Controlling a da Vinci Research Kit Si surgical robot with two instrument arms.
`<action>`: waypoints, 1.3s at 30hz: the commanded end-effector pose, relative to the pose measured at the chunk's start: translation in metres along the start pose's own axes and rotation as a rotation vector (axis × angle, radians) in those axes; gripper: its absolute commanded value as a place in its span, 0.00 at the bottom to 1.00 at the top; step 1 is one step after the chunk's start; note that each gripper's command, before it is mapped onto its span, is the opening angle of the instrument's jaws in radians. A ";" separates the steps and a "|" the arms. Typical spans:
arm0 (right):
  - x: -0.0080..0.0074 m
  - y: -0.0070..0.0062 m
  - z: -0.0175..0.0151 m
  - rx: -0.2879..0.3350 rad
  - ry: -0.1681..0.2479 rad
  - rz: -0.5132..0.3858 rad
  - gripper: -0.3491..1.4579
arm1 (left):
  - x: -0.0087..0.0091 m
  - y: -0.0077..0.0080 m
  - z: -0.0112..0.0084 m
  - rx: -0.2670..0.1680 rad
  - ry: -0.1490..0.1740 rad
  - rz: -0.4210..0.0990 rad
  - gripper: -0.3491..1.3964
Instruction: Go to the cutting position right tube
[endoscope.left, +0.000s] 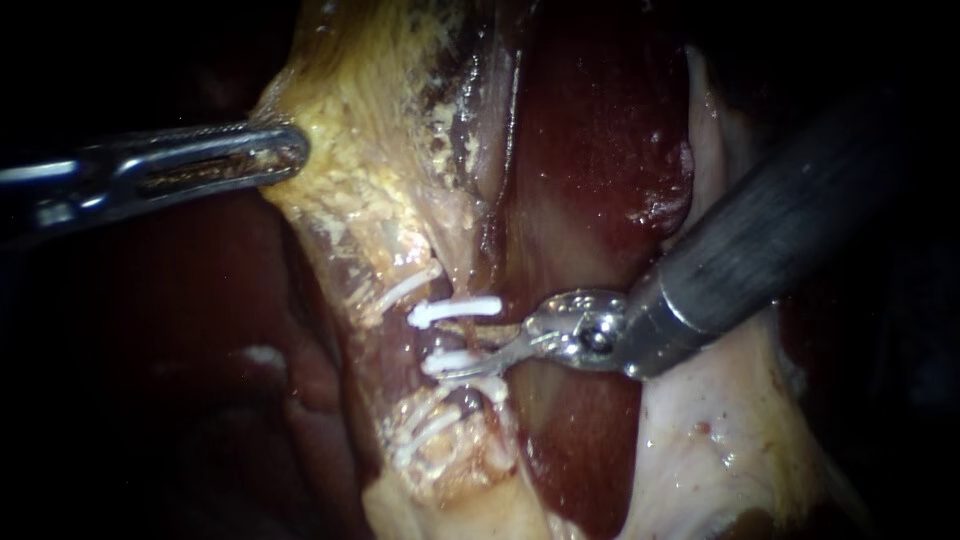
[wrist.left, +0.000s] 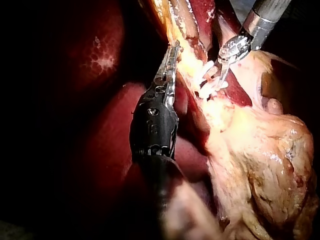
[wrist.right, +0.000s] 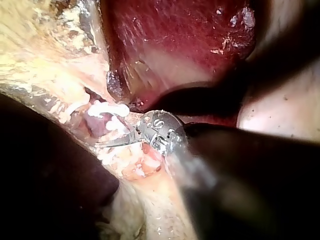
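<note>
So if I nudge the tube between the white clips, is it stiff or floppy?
Likely fairly stiff: the tube is a thick, taut strand between the white clips. The left instrument holds the yellowish tissue taut, so it may spring back. Glistening surfaces suggest slipperiness.

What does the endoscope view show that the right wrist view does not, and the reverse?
Only the endoscope view shows the left instrument, jaws shut on the tissue, and the right instrument with a gap between its jaws. Only the right wrist view shows that instrument's hinge close up, from behind; no new thing. Both show the clips, the liver and the right instrument's tip.
</note>
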 end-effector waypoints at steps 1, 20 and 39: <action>0.0000 0.0000 0.0001 0.000 -0.001 0.002 0.83 | 0.0001 0.0004 0.0000 -0.001 -0.001 0.000 0.00; 0.0012 0.0010 0.0016 0.011 -0.001 0.031 0.73 | 0.0003 0.0012 -0.0002 -0.018 -0.002 -0.002 0.00; 0.0012 0.0010 0.0016 0.013 -0.002 0.030 0.73 | 0.0004 0.0012 -0.0003 -0.020 -0.002 -0.002 0.00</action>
